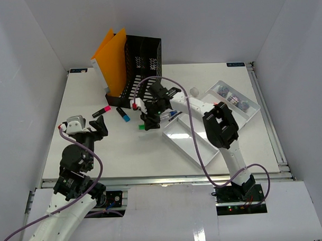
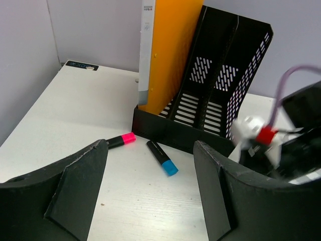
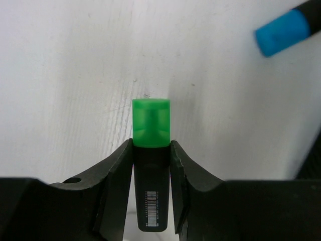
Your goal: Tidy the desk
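Fingers point(image 2: 75, 196) of your L gripper point(image 2: 149, 170) stand spread, holding nothing, at the desk's point(image 1: 130, 153) near side; further out R gripper point(image 3: 150, 150) pinches green highlighter point(image 3: 150, 123) mid-desk, w/ pink marker point(image 1: 101, 110) + blue marker point(image 1: 124, 115) loose by black file rack point(image 1: 143, 57), so most sorting's left.

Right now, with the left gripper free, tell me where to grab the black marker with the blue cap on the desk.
Grip the blue-capped black marker mid-barrel, coming straight down with the open left gripper. It lies flat and slanted on the white desk, so turn the jaws across its length. Its black end nears the black file holder base; I'd favour the cap side.
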Available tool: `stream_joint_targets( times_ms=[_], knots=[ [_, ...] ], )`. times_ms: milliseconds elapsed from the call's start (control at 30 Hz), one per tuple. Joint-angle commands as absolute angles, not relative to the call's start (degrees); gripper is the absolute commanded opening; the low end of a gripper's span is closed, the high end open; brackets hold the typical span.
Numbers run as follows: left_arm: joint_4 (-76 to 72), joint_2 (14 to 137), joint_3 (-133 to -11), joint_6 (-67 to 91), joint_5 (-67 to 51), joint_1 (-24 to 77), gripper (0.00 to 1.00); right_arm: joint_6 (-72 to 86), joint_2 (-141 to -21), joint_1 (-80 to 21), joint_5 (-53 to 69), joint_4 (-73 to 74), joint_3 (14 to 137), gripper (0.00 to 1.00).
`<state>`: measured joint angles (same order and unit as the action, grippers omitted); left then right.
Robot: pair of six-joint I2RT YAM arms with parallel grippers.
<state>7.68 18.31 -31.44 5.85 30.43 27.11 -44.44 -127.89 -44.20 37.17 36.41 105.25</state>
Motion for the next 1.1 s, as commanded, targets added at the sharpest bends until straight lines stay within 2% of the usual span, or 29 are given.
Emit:
stream_joint_targets(
  times_ms=[0,200,433,567,733,900,933,967,1067],
  knots=[
    [7.8,20.5,-31.0,6.3,27.1,27.0,0.8,-37.8,-113.8,-36.3,46.5,36.6,106.4,0.12],
    [9.2,26.4,-32.2,7.6,21.5,27.0,0.8,-36.1,-101.4,-22.4,38.3,34.4,89.5,0.1],
    [10.1,33.6,-33.7,10.3,14.3,26.9,0.8,-34.3,-91.7,-4.1,30.2,23.3,68.4,0.12],
    [10.5,38.3,-34.5,13.5,9.1,26.5,0.8,-35.7,-93.3,0.9,26.4,19.7,66.0,0.15],
    [7.2,43.2,-32.6,27.9,1.3,25.9,0.79,-36.9,-99.9,1.6,23.9,19.4,72.1,0.21],
    [2.7,50.1,-28.7,39.2,0.7,25.2,0.79,-37.0,-103.6,1.7,21.5,19.6,76.0,0.43],
    [2.6,52.2,-29.2,40.8,0.6,24.1,0.79,-36.9,-103.5,1.7,21.5,19.6,75.8,0.54],
    [2.5,54.8,-30.1,41.8,0.4,23.3,0.79,-36.9,-103.2,1.7,21.7,19.5,75.4,0.6],
    [2.7,59.9,-32.8,43.6,-1.5,20.6,0.78,-35.6,-100.2,2.0,24.1,19.7,73.7,0.68]
  ],
)
